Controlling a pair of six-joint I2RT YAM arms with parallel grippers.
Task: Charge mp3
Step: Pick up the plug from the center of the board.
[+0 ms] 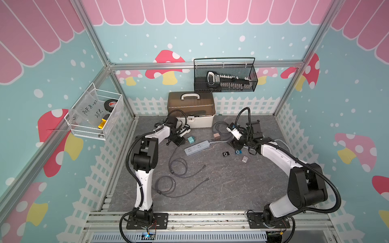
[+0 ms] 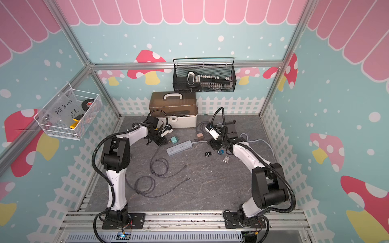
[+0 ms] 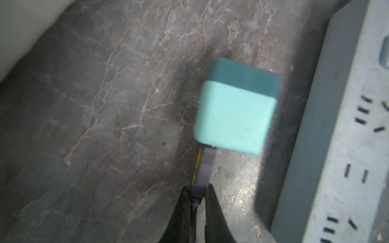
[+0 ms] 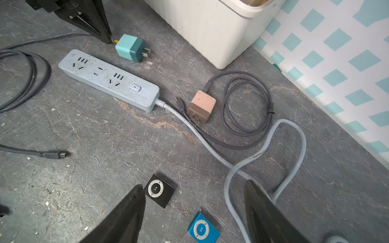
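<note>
Closest to lens, left wrist view: left hand [image 3: 197,193] pinching the grey USB plug [image 3: 205,166], nose of it in the end of the teal charger [image 3: 233,113]. Can't tell whether fully seated.

Charger: smooth matte plastic cube, rounded corners, two-tone, darker at the prong end. Held up off the table on the plug, prongs bare, just beside the power strip [image 1: 196,148] but not in it.

Strip: long pale grey bar, scuffed and dusty, sockets all empty, rounded switch at the cord end.

Further right: pink charger [image 1: 216,136], same cube shape, cable attached, also unplugged.

Then three mp3 players flat on the stone-look table, none wired up: black player [image 1: 225,154], blue player [image 1: 238,152], silver player [image 1: 244,159]. Small thin squares, pale control ring on the black and blue.

Right hand [image 4: 194,185] spread wide above those two, holding nothing.

Reads as early: at least plug-to-charger under way. Left to do: charger into strip, a player hooked up.
</note>
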